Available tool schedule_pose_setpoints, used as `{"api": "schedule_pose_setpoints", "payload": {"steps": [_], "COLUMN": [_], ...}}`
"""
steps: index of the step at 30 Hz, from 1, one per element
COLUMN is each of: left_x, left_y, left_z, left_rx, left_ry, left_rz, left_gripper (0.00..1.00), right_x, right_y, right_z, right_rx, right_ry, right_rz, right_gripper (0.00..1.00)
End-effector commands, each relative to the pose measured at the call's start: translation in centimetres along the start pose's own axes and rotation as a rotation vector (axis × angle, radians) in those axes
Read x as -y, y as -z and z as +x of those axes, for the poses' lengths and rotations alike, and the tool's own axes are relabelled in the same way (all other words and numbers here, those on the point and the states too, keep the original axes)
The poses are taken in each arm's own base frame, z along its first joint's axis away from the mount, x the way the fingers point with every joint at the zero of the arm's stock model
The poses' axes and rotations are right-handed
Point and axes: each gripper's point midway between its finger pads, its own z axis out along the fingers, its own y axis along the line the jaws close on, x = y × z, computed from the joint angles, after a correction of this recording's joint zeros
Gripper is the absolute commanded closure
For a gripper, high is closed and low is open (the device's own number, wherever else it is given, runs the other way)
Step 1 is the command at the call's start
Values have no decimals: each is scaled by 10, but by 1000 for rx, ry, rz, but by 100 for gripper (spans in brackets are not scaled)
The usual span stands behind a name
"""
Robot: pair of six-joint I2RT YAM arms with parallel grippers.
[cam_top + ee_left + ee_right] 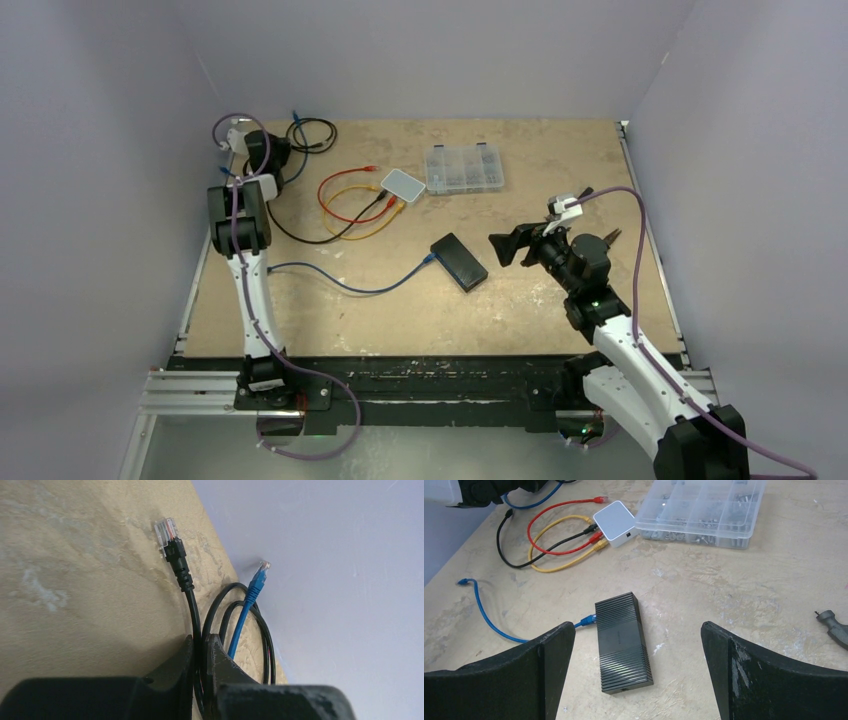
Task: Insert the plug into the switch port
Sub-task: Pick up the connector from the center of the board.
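A black cable ends in a clear plug (167, 532) with a black boot, pointing away over the wooden table near the far left wall. My left gripper (200, 640) is shut on this black cable a short way behind the plug; in the top view it (278, 152) sits at the table's far left corner. The black ribbed switch (622, 640) lies flat mid-table (459, 261), with a blue cable (586, 620) plugged into its left side near the far end. My right gripper (636, 627) hangs open just above and to the right of the switch (505, 247), holding nothing.
A small white box (404, 184) has red, yellow and black cables plugged in. A clear parts organiser (464, 168) stands to the right of it. A loose blue plug (260, 572) and black cable loops lie by the left gripper. A dark tool (834, 625) lies at the right.
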Motion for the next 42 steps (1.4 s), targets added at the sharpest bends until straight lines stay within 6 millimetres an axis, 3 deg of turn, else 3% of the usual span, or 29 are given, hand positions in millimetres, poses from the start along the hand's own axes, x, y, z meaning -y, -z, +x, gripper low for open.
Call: {"api": "schedule_pose_setpoints", "payload": {"steps": [1, 6, 9, 16, 22, 31, 38, 42], "left_x": [-9, 60, 89, 113, 132, 221, 269, 289], "left_y": [19, 46, 70, 148, 208, 280, 345, 369], "left_z": [-16, -55, -73, -100, -98, -128, -149, -145], "left_rx": [-43, -27, -16, 51, 49, 36, 85, 70], "left_ry": [-27, -93, -107, -59, -20, -76, -119, -178], "left_rz": [-19, 149, 194, 220, 314, 523, 673, 730], "left_gripper": [100, 100, 100, 100, 100, 100, 100, 100], "right_x": [1, -1, -4, -14, -28, -38, -44, -47], "right_y": [-2, -1, -1, 6, 13, 33, 42, 45], "right_z": [-12, -14, -16, -26, -35, -49, -56, -60], "right_rx": [43, 49, 39, 50, 43, 61, 87, 95], "right_ry": [19, 17, 11, -6, -14, 3, 10, 15], "right_rz": [9, 3, -8, -39, -94, -115, -135, -143], "right_gripper": [1, 1, 2, 2, 3, 2, 2, 3]}}
